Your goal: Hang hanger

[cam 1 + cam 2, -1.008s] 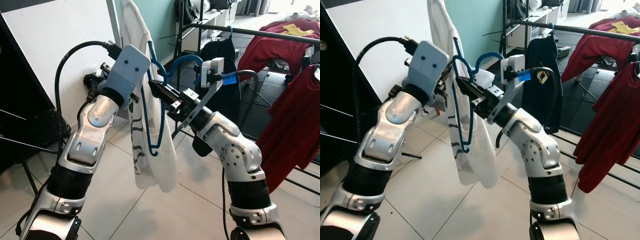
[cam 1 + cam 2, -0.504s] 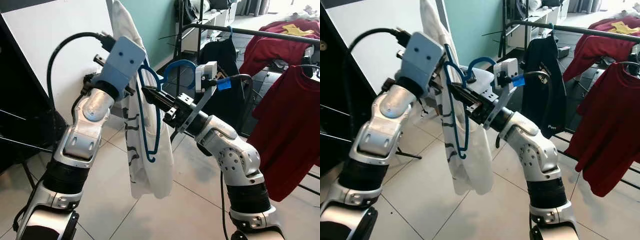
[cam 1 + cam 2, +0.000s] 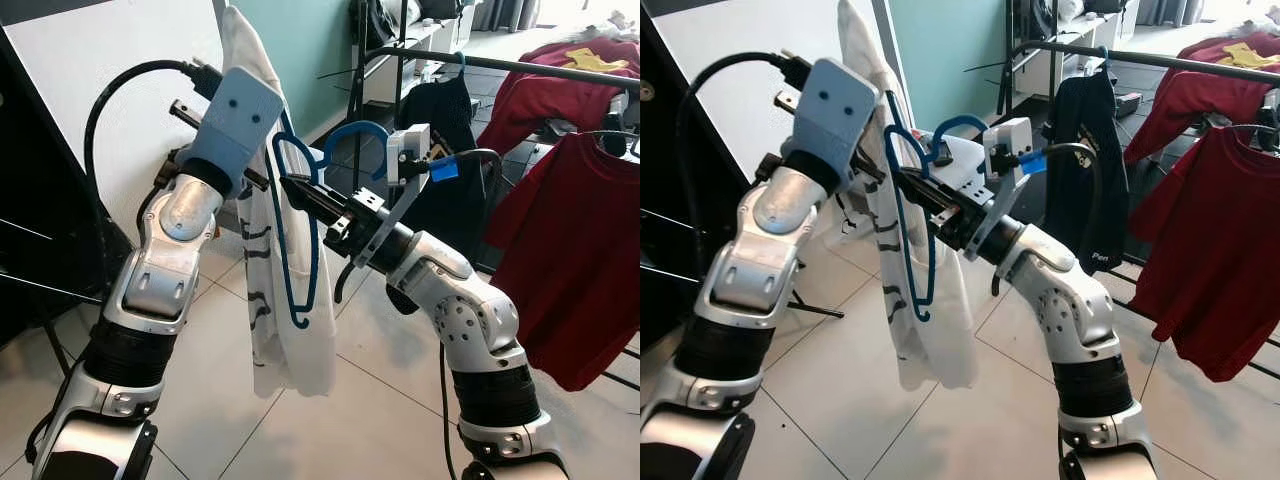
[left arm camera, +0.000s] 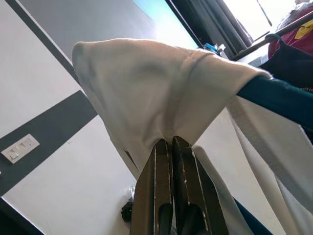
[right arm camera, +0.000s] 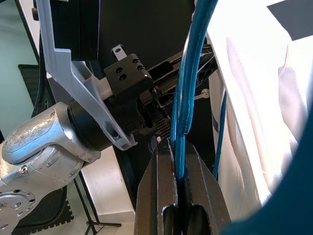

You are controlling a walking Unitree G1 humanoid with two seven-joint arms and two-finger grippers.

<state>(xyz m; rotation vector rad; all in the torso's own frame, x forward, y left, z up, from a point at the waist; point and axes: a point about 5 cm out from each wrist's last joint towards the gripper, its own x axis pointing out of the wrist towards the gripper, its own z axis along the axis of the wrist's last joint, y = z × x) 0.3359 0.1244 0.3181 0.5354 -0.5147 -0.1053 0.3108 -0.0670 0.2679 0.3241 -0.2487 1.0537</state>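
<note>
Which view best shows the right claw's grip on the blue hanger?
Right wrist view: the right claw is shut on the blue hanger's wire, close up. Both eye views show only part of the hanger's outline, the grip small.

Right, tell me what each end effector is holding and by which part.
The left end effector pinches a fold of the white shirt near its top. The right end effector is shut on the blue hanger, gripping its thin frame.
</note>
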